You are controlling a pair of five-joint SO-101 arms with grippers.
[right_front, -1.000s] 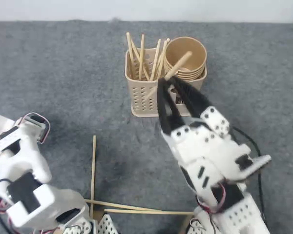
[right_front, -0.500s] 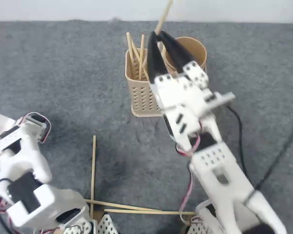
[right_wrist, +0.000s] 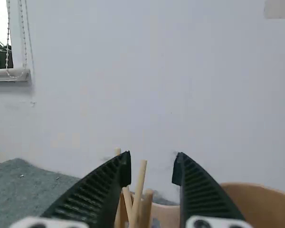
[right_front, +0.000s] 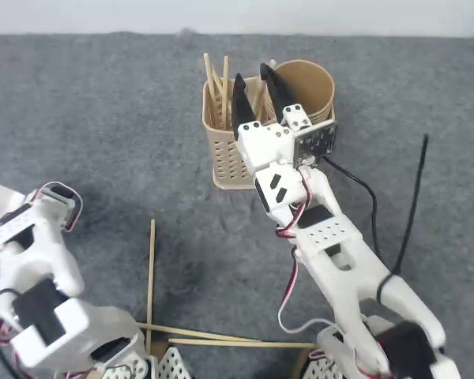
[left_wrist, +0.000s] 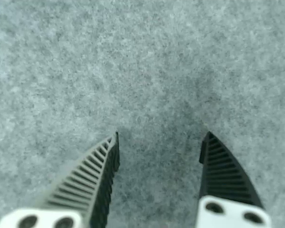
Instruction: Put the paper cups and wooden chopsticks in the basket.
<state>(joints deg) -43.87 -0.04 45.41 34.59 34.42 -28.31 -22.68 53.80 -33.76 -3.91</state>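
Having dropped its chopstick (right_wrist: 140, 179) into the basket (right_front: 225, 162) just beneath, the right claw (right_front: 253, 87) hangs half open and empty; three chopsticks (right_front: 150, 268) well behind it await fetching.

The white right arm (right_front: 332, 245) stretches forward, its black-fingered right hand (right_front: 251, 76) parted, while the folded white left arm (right_front: 39, 292) aims its black-fingered left hand (left_wrist: 162, 137) downward, fingers spread wide.
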